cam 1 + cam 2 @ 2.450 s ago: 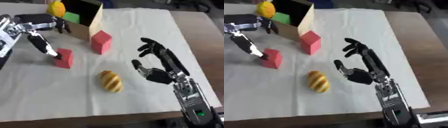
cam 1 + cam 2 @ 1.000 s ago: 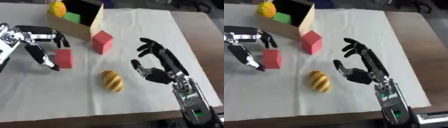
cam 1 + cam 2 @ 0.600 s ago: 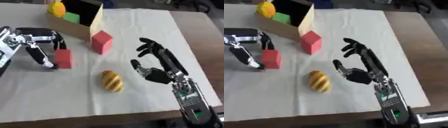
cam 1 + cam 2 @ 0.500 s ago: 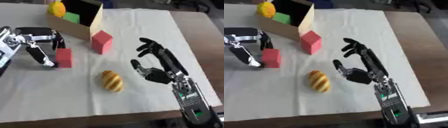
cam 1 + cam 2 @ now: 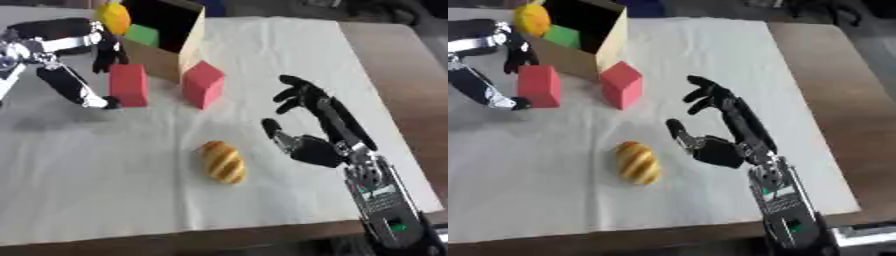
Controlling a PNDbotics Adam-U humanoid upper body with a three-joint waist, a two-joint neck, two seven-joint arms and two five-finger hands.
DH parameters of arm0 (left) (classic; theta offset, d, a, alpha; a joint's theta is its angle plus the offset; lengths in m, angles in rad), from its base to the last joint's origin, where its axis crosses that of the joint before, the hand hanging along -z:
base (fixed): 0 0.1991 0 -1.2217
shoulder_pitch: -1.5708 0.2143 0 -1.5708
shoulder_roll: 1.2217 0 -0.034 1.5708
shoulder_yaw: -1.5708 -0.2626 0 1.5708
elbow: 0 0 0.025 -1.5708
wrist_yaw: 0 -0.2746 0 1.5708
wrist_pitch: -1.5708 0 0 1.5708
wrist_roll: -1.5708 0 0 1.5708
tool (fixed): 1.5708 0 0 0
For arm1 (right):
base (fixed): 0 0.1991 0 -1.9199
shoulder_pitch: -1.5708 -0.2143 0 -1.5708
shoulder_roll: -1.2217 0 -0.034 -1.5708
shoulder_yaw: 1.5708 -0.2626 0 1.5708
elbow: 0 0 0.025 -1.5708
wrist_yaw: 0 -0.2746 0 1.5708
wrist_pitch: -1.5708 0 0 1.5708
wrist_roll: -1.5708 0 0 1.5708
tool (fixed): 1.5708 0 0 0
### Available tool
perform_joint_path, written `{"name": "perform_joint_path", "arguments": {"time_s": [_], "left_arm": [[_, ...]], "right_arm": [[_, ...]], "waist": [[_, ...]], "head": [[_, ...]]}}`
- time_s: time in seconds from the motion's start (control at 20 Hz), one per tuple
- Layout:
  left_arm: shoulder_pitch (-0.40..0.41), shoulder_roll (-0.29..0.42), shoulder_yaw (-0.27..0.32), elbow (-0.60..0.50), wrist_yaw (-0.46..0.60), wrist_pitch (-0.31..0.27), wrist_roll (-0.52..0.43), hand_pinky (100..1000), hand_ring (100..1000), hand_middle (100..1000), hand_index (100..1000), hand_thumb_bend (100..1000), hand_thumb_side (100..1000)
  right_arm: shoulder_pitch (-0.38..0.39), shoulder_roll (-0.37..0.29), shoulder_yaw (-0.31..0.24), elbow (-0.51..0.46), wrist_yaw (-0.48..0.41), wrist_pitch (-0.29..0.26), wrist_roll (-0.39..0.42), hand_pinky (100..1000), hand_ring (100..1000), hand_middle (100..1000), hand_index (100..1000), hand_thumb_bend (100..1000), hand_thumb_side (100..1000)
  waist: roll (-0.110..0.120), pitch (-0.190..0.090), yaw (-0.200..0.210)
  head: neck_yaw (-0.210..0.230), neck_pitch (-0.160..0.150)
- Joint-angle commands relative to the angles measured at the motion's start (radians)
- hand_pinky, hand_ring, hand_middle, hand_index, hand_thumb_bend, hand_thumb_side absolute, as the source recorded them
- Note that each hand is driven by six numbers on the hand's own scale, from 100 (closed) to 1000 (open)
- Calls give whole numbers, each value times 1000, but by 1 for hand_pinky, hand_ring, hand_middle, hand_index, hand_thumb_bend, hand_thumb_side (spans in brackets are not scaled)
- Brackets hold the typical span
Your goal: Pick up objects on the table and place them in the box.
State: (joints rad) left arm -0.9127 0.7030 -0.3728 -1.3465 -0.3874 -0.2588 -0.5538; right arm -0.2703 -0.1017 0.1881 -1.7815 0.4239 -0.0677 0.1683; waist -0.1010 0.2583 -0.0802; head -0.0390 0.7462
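Beside box [image 5: 171,48], left hand [image 5: 83,70] pinching red block [image 5: 129,85], second red block [image 5: 203,83], bread [image 5: 221,161] apart

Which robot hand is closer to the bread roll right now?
The right robot hand: it hovers open just to the right of the bread roll. The left robot hand is far off, pinching a red block.

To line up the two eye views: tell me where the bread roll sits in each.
Left eye view: bread roll lies below centre, left of the right hand.
Right eye view: bread roll lies left of centre, lower half.
Shared landmark: the red cube near the box corner.
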Motion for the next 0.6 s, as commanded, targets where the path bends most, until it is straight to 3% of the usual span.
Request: {"name": "perform_joint_path", "arguments": {"time_s": [0.05, 0.2, 0.6], "left_arm": [[-53, 8, 42, 19, -14, 31, 66, 680, 411, 391, 548, 465, 167], [-107, -53, 71, 114, -106, 44, 156, 687, 446, 410, 565, 486, 166], [-193, -239, 177, 370, -424, 11, 370, 704, 494, 449, 604, 527, 191]], "right_arm": [[-10, -15, -4, -7, 2, -1, -2, 842, 646, 677, 927, 326, 398], [-8, -13, -1, -7, 0, -2, 1, 842, 646, 677, 927, 327, 397], [-6, -5, 14, -5, -8, -6, 16, 842, 645, 676, 927, 327, 397]], "waist": [[10, -30, -2], [9, -34, -6], [3, -39, -34]], "head": [[-4, -8], [2, -5], [28, 3]]}}
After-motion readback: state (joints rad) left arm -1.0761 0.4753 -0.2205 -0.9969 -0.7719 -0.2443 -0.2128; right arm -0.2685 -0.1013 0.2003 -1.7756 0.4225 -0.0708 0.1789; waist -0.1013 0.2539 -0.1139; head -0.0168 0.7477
